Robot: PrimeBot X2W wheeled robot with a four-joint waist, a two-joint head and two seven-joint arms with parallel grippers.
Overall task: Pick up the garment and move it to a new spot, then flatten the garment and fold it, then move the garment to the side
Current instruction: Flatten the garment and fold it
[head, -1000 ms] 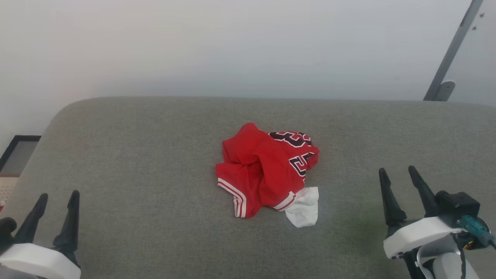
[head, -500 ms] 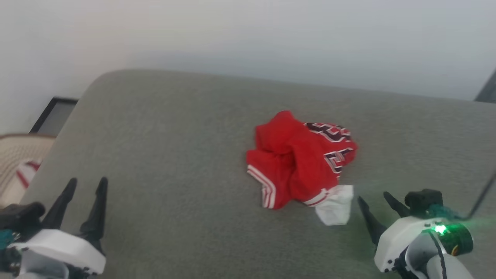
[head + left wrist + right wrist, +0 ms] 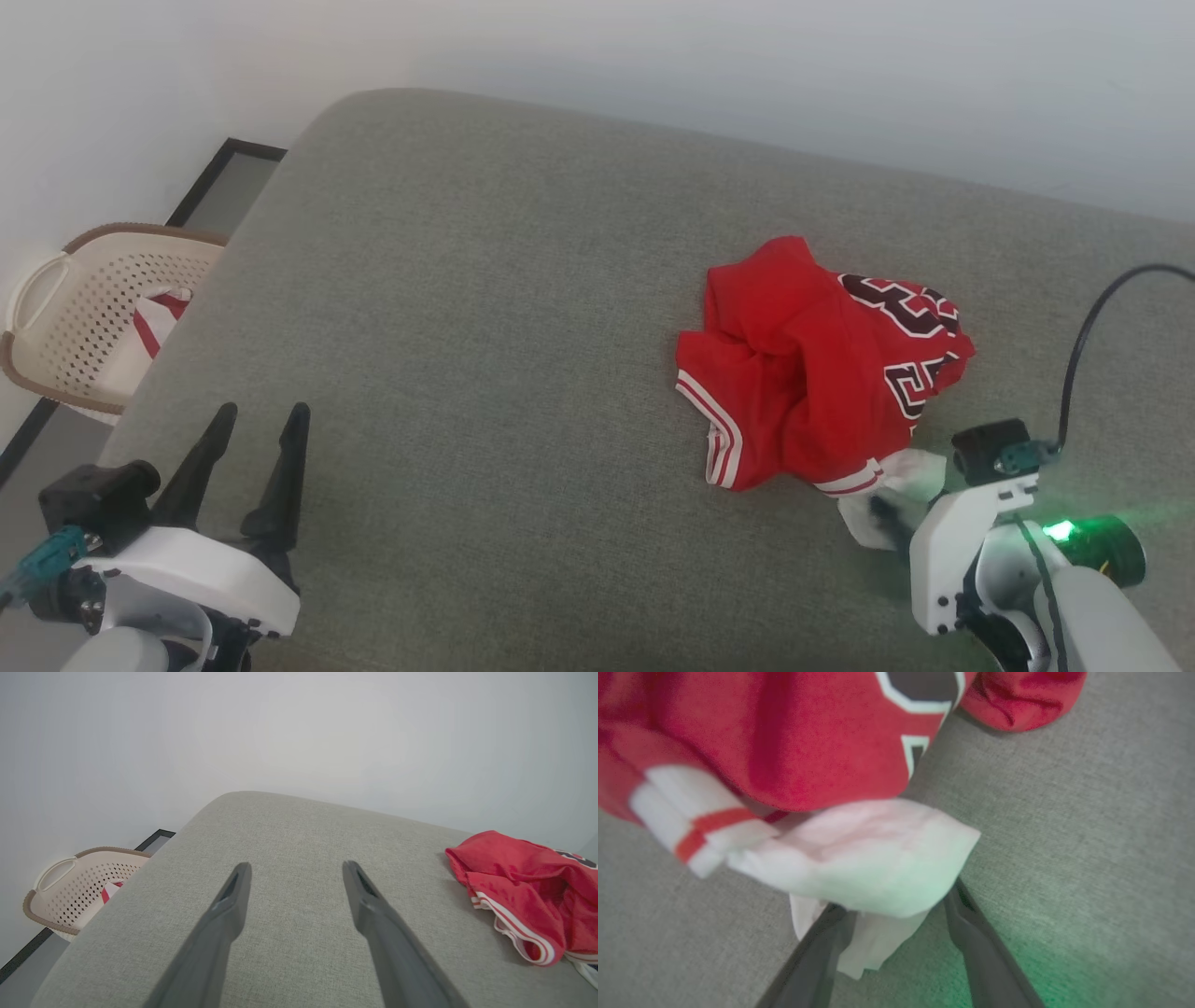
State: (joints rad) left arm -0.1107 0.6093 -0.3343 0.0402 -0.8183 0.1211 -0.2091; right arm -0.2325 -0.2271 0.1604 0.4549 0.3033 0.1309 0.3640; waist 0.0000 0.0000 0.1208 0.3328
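The crumpled red shirt (image 3: pixel 822 373) is pictured lying right of centre on a grey cushion (image 3: pixel 513 327). Its white sleeve (image 3: pixel 878 858) is straddled, unpinched, by the spread fingers of the right gripper (image 3: pixel 896 898). The left gripper (image 3: pixel 264 411) is held spread and empty at the cushion's near left.

your head view looks down from above, slantwise across the grey cushion (image 3: pixel 485 308), with the basket (image 3: pixel 84 317) at its left edge. your left wrist view sits low over the cushion and faces along it toward the wall (image 3: pixel 299 732); it shares the basket and the shirt (image 3: pixel 514 891) with the head view. your right wrist view is pressed close against the shirt's white sleeve (image 3: pixel 878 858).
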